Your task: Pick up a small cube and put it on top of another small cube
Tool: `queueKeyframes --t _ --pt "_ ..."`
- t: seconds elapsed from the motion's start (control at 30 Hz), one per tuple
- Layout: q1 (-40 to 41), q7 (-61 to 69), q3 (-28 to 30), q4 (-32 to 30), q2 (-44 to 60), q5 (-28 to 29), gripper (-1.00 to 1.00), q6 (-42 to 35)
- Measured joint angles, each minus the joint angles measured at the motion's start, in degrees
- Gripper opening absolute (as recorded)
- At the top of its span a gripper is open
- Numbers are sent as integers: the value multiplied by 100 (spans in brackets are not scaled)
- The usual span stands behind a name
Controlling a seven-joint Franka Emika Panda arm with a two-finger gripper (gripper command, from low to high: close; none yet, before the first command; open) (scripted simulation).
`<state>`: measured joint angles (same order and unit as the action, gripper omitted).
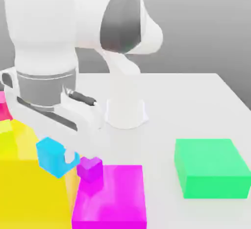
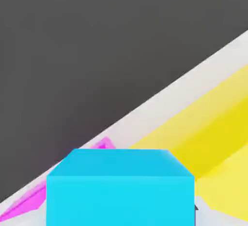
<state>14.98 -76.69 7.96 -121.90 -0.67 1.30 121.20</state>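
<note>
You have the small plain cyan cube (image 1: 50, 155) clamped in the gripper (image 1: 62, 162), lifted above the big yellow block (image 1: 29, 184) near the table's front edge. The small purple cube (image 1: 90, 167) sits just beside it, seemingly resting on the big magenta block (image 1: 110, 196). Carry level, centre over the purple cube, lower squarely, then let go. The white table (image 1: 196, 105) also holds a big green block (image 1: 211, 168), a red-pink block at the left edge and a small yellow cube on the big yellow block; grey backdrop beyond.
</note>
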Motion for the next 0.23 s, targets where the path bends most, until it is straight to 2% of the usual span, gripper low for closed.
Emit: queueKeyframes --t 0.03,0.1,0.13,0.23 --pt "251 -285 95 75 -110 -43 -100 -179" --pt "512 -585 105 -34 -112 -107 -100 -67" --pt "498 -627 74 -152 -57 -129 100 106" --pt "398 -626 74 -152 -57 -129 100 106"
